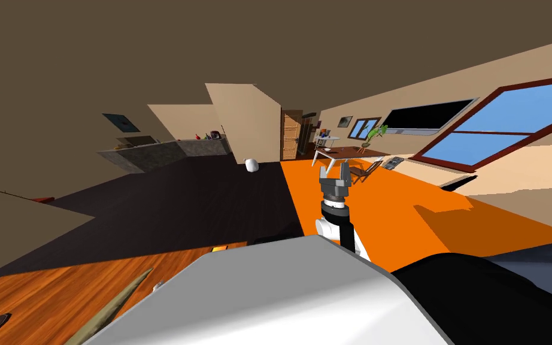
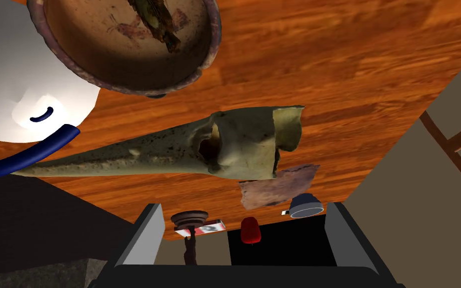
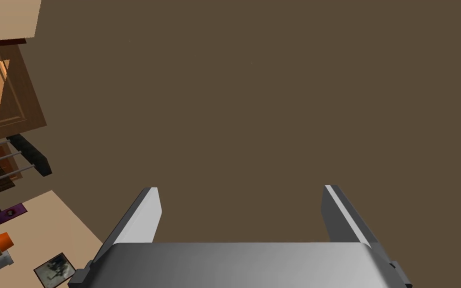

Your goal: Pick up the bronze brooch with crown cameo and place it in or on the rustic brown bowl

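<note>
Facing brown bowl (image 2: 89, 40), left fingers (image 2: 147, 235) apart

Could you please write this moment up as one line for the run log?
left hand open, empty, facing table | bowl holds dark object | right hand open, raised

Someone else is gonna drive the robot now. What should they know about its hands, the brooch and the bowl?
Hands: the left gripper is open and empty, over the wooden table. The right gripper is open and empty, held up away from the table.
Things: the brown bowl sits on the table, beyond a long cone-shaped thing. A dark bronze-coloured piece lies in it, probably the brooch.
Done: the placing, it seems.
Left: check that piece.
</note>
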{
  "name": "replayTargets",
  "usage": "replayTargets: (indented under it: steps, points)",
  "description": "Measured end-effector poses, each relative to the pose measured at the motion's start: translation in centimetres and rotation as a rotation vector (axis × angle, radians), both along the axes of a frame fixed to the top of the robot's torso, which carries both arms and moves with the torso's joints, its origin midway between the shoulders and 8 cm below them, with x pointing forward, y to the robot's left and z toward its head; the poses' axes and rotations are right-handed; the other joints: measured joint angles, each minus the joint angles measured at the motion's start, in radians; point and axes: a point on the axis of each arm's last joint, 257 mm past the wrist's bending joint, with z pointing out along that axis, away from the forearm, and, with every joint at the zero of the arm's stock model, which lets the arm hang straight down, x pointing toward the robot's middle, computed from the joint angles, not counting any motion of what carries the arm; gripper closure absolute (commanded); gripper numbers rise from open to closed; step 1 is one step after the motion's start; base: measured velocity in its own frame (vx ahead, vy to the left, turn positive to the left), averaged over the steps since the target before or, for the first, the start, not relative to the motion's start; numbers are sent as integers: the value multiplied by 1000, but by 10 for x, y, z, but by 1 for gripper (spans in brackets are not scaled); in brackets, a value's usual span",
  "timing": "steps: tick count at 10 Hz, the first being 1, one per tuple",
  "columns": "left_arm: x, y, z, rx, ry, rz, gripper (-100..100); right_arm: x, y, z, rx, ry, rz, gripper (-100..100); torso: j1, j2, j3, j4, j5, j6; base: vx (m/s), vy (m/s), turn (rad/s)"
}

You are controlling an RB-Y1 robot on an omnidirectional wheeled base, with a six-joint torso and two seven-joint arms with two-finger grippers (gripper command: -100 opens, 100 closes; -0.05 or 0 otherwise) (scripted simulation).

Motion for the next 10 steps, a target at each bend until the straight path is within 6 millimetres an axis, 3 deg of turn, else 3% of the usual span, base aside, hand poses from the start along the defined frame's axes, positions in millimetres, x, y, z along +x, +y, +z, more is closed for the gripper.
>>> replayTargets:
  steps: [3,5,7,9,10]
  points:
    - [-10,-3,-6,-50,73,-29,-100,0,0,0,0,0,0,0,-1,3,2,1,0,0,18,-12,82]
    - [8,21,-13,-13,63,-21,-100,0,0,0,0,0,0,0,-5,-2,-1,0,-1,-1,86,-49,224]
    - [11,44,-7,5,102,-50,-100,0,0,0,0,0,0,0,-1,1,0,0,0,0,6,6,-21]
    - [5,41,-11,-34,151,-71,-100,0,0,0,0,0,0,0,0,3,2,1,0,0,38,-24,136]
    - [16,52,-11,-23,139,-66,-100,0,0,0,0,0,0,0,-4,-1,0,0,0,-1,92,-64,331]
